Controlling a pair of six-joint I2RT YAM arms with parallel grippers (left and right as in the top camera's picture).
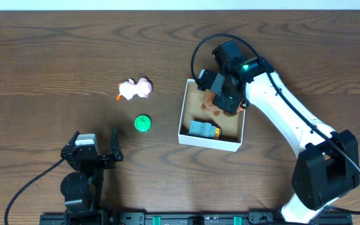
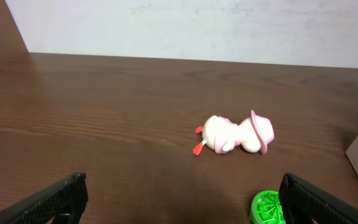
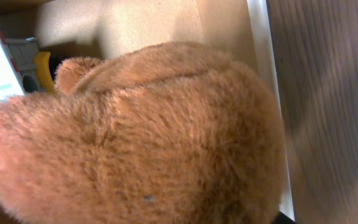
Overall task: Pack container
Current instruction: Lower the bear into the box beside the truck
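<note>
Two toys sat inside the box (image 1: 209, 141), which lay right of the desk's (image 1: 55, 56) middle: a grey-and-yellow block (image 1: 204, 130) on its near floor and a brown plush (image 3: 142, 137) at its far corner, under the right jaws, evidently for setting down. Whether those jaws gripped it could not be told. The left jaws gaped wide, empty, near the pink duck (image 2: 235, 135) and green disc (image 2: 267, 208) yet to pack.

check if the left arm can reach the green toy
Probably yes: the left gripper stands open, and the green toy lies on the table just to the right of it, with nothing between them.
</note>
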